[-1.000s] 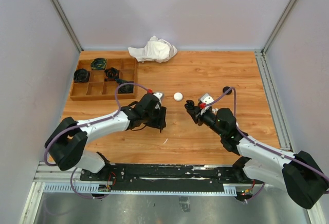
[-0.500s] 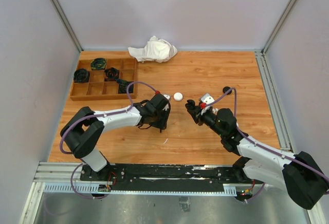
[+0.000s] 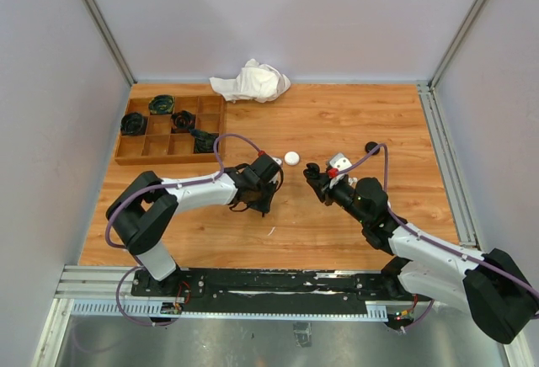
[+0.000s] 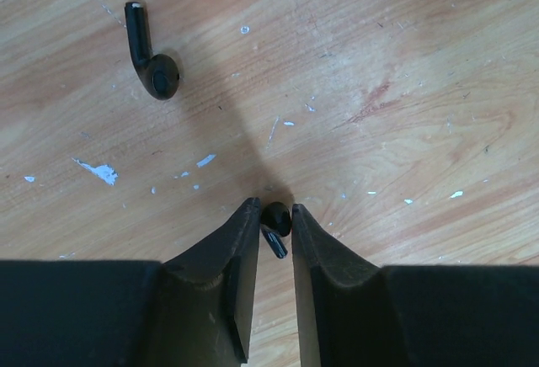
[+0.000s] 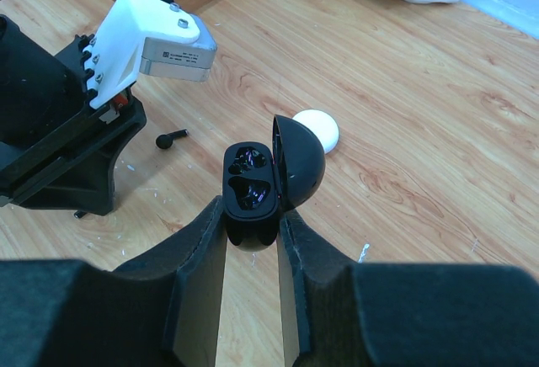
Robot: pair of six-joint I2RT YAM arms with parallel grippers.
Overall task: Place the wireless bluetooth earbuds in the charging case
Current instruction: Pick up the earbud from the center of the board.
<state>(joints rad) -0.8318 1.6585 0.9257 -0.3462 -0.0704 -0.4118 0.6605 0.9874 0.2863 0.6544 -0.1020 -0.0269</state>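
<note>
A black earbud lies head-up between the tips of my left gripper, whose jaws press on both its sides just above the wood. A second black earbud lies loose on the table further ahead; the right wrist view shows it too. My right gripper is shut on a black charging case held upright, its lid swung open and both wells bare. In the top view the left gripper and right gripper face each other at mid-table.
A white round case sits between the two arms, and a black puck lies behind the right arm. A wooden compartment tray stands at the back left, a white cloth at the back. A thin white sliver lies near the front.
The left arm has lowered toward the table and its jaws have narrowed onto the black earbud. The right arm and its case have not moved.
</note>
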